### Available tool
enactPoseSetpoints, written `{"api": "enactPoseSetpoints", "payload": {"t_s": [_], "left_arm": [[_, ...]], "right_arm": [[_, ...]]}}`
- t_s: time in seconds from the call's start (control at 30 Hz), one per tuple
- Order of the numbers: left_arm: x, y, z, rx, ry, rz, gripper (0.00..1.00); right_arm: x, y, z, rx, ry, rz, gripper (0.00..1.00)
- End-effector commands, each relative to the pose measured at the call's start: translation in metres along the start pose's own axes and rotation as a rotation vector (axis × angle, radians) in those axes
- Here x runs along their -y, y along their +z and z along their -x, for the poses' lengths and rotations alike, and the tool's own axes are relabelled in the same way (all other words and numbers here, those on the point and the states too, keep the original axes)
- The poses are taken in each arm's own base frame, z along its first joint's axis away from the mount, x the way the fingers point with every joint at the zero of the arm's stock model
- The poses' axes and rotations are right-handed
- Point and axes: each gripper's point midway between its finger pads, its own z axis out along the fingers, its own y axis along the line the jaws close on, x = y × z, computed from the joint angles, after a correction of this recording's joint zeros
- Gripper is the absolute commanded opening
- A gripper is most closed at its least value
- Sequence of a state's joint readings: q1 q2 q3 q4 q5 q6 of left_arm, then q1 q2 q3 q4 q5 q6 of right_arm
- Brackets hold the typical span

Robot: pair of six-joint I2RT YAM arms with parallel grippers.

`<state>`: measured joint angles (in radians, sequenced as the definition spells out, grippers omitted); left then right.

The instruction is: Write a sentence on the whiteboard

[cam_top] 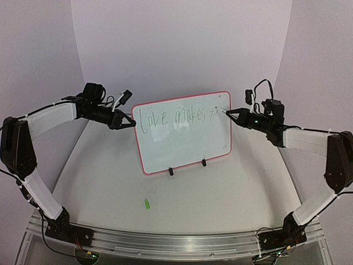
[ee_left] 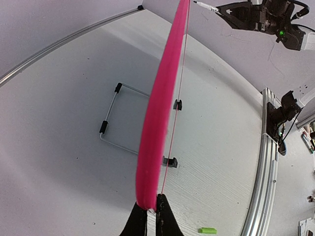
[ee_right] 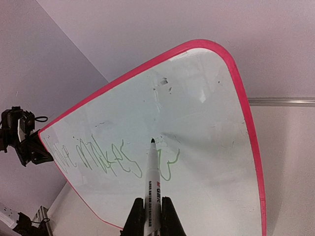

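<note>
Standing upright on pale table, white rectangular board w/ red-pink rim is pinched at left edge by left gripper; right gripper grasps thin white marker pen, tip at greenish handwritten words "Love makes".

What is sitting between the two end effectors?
The whiteboard, with the sentence on it. The left end effector grips its edge; the right end effector holds a marker to it. The top view shows this.

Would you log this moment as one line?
left end effector: shut on whiteboard | right end effector: shut on marker | sentence: partly written
</note>
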<state>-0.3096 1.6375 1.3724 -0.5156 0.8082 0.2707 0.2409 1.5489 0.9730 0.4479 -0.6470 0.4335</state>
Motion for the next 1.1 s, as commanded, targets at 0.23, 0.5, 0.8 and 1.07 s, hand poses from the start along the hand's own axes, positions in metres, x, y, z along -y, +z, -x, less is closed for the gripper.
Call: {"api": "enactPoseSetpoints", "payload": {"t_s": [0.23,0.5,0.8,1.07], "left_arm": [[-0.002,0.01,-0.016,-0.065,-0.001,0.018,0.0],[-0.002,0.01,-0.016,-0.065,-0.001,0.016,0.0],[-0.002,0.01,-0.015,-0.064,0.0,0.016,0.0],[-0.001,0.009,-0.015,-0.064,0.0,0.018,0.0]], "right_arm": [[0.008,0.009,0.0,0.01,-0.019,-0.015,0.0],[0.021,0.005,-0.024,-0.028,0.013,-0.049,0.0],[0.03,0.004,-0.035,-0.039,0.027,-0.079,0.0],[0.03,-0.002,-0.015,0.024,0.008,-0.125,0.0]]}}
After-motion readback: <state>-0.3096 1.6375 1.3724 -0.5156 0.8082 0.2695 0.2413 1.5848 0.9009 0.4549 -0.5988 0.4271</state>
